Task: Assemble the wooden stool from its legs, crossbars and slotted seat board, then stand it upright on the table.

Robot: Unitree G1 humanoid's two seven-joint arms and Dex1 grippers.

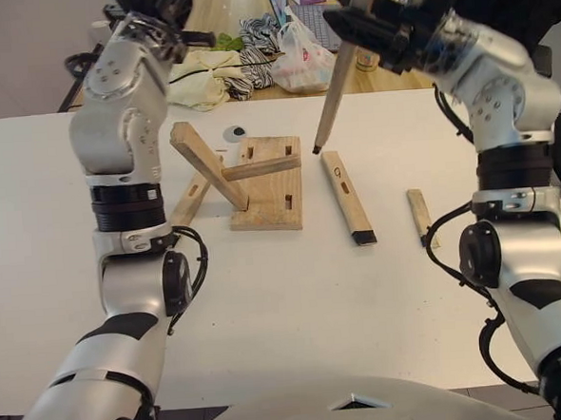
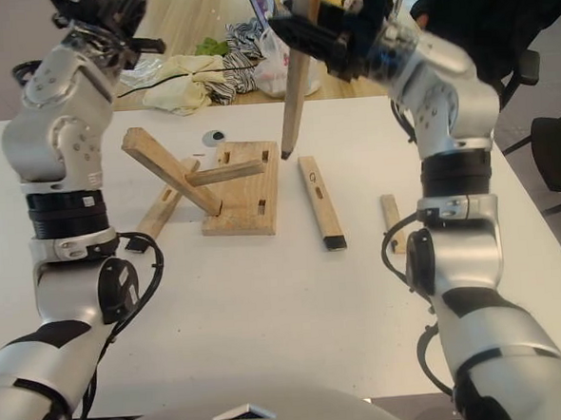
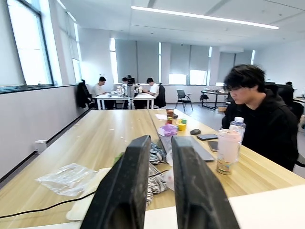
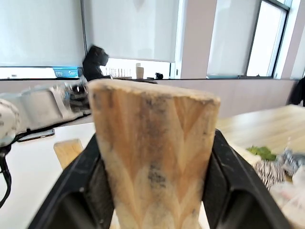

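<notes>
The slotted seat board [image 1: 275, 196] lies flat on the white table [image 1: 296, 304]. One leg [image 1: 201, 161] stands tilted in it, with a crossbar [image 1: 262, 166] reaching off that leg over the board. Another leg [image 1: 190, 200] lies beside the board's left edge. My right gripper [image 1: 364, 19] is raised at the back and shut on a third leg [image 1: 334, 91], which hangs slanted with its dark tip just above the board's far right corner. In the right wrist view this leg [image 4: 152, 143] sits between the fingers. My left gripper [image 3: 159, 140] is raised high at the far left, shut and holding nothing.
A loose leg [image 1: 348, 198] and a short crossbar [image 1: 420, 215] lie on the table right of the board. A round black-and-white marker [image 1: 235, 132] sits behind it. Cloths [image 1: 206, 76] and a plastic bag [image 1: 300, 61] crowd the wooden desk beyond.
</notes>
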